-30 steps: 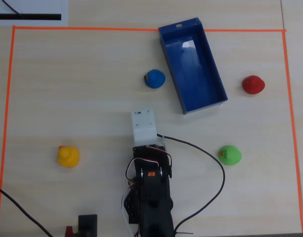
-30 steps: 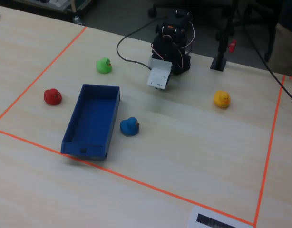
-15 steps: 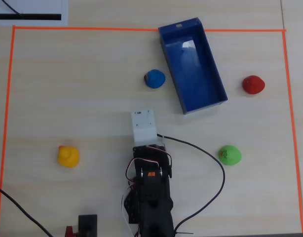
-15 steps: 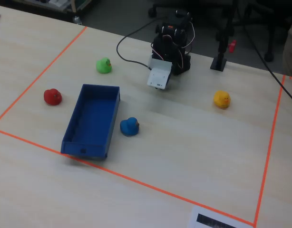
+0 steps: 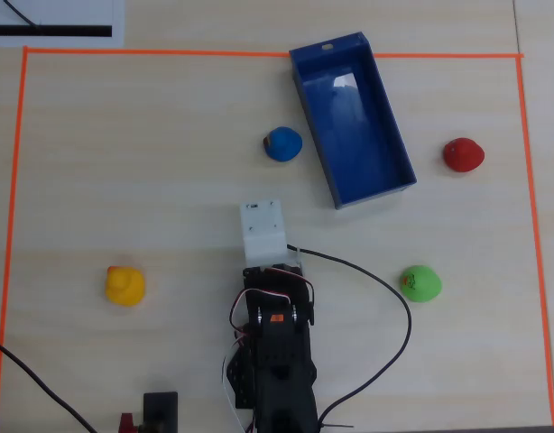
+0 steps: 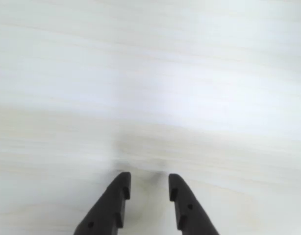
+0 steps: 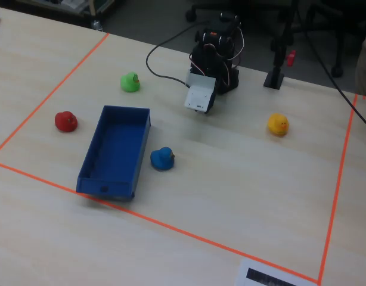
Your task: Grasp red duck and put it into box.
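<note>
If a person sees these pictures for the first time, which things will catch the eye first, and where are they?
In the overhead view, the long dark-blue box stands out at the top of the orange-taped area, empty, with the red duck to its right and a blue duck to its left. The black arm sits at the bottom edge; in the wrist view its gripper is over bare table, holding nothing.

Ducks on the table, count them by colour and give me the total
Red duck: 1
Blue duck: 1
Green duck: 1
Yellow duck: 1
Total: 4 ducks
</note>
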You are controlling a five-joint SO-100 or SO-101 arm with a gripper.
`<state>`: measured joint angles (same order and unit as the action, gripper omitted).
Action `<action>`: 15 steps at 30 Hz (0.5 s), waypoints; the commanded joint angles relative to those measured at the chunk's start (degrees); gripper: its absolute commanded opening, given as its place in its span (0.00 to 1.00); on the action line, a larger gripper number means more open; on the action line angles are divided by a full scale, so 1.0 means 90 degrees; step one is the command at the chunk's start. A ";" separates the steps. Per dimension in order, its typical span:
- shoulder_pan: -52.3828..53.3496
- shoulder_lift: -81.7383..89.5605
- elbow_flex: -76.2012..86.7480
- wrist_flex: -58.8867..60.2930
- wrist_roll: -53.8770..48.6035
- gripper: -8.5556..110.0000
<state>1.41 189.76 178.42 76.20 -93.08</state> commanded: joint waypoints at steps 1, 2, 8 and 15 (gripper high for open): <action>-0.0059 -0.0010 -0.0020 0.0088 -0.0068 0.07; -0.0020 -0.0010 -0.0020 0.0078 -0.0078 0.07; 0.0312 -0.0635 -0.0215 -0.1406 -0.0039 0.07; 0.0381 -0.2676 -0.2480 -0.2246 0.0166 0.07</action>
<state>4.31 175.17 170.86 57.66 -93.08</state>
